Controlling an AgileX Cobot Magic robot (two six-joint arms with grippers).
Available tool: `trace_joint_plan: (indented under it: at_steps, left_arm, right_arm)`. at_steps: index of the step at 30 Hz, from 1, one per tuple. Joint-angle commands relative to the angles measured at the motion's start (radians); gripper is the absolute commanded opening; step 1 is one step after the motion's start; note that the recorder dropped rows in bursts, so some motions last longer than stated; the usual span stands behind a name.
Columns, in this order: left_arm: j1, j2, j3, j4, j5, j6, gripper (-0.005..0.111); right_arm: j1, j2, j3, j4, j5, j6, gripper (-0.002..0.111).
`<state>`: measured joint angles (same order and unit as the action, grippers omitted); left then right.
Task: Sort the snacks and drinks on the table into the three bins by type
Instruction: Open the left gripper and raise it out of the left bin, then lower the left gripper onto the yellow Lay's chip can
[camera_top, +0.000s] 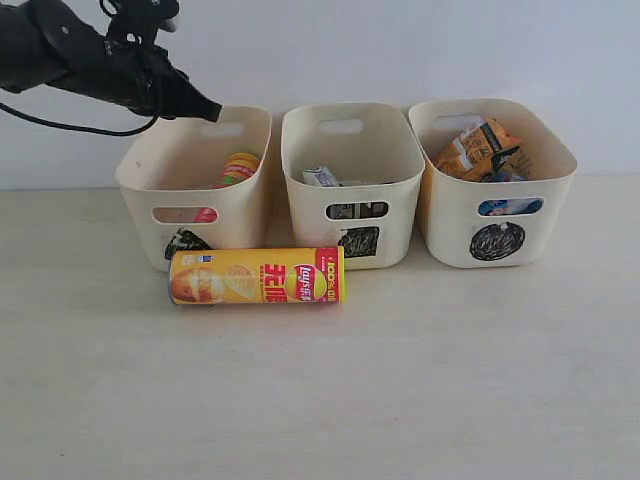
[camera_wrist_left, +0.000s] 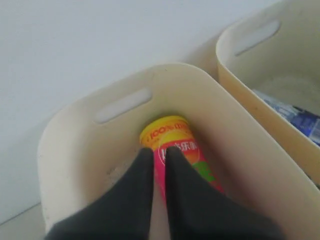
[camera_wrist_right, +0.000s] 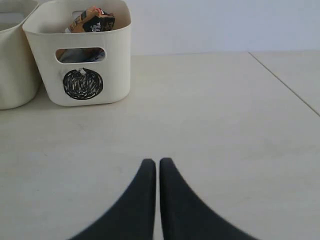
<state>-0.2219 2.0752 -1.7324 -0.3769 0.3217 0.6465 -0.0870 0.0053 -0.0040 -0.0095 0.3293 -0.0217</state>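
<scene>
- Exterior view: yellow chip tube (camera_top: 256, 276) lies sideways on the counter (camera_top: 420, 390), just before the left bin (camera_top: 135, 175) and middle bin (camera_top: 400, 190); open counter spreads in front.
- Left pincer (camera_top: 212, 112), tips together and empty, hangs near the left bin's rear rim, above the pink tube (camera_top: 238, 168) inside.
- Middle bin holds cartons (camera_top: 322, 176); right bin (camera_top: 560, 170) an orange bag (camera_top: 480, 148).
- Right pincer (camera_wrist_right: 157, 162), tips together, hovers over open counter.
</scene>
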Motion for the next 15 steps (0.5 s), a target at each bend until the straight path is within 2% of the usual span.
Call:
trace_joint_plan:
  at_steps: [1,6,10,15]
  left_arm:
    - [0.001,-0.033,-0.007,0.063,0.144,0.025,0.004]
    - [0.001,-0.057,-0.007,0.067,0.385,0.207,0.004]
    - [0.001,-0.074,-0.007,0.067,0.495,0.254,0.004]
    - [0.001,-0.088,-0.007,0.067,0.735,0.41,0.004]
  right_arm:
    - [-0.003,-0.005,0.004,-0.002,-0.011,0.001,0.0]
    - [-0.003,-0.005,0.004,-0.002,-0.007,0.001,0.0]
    - [-0.003,-0.005,0.004,-0.002,-0.007,0.001,0.0]
    - [-0.003,-0.005,0.004,-0.002,-0.007,0.001,0.0]
